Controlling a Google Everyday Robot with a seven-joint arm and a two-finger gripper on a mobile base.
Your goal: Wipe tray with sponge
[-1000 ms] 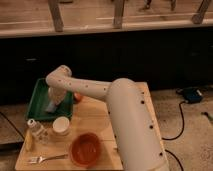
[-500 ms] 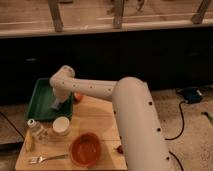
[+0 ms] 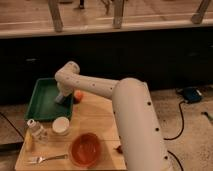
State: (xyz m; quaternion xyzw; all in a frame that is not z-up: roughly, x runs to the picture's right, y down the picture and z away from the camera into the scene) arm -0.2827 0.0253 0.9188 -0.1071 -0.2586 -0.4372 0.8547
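The dark green tray (image 3: 44, 102) lies at the back left of the wooden table. My white arm reaches across from the right. My gripper (image 3: 61, 98) points down inside the tray's right side, near its rim. A small pale blue patch at the gripper's tip looks like the sponge (image 3: 58, 100), held above the tray floor; most of it is hidden by the wrist.
A small orange object (image 3: 78, 95) sits just right of the tray. In front of the tray stand a white cup (image 3: 61, 125) and a small bottle (image 3: 34, 129). An orange bowl (image 3: 84, 149) and a fork (image 3: 47, 158) lie near the front edge.
The gripper end has shifted a little to the right inside the tray, toward its right rim. The other objects stay where they were.
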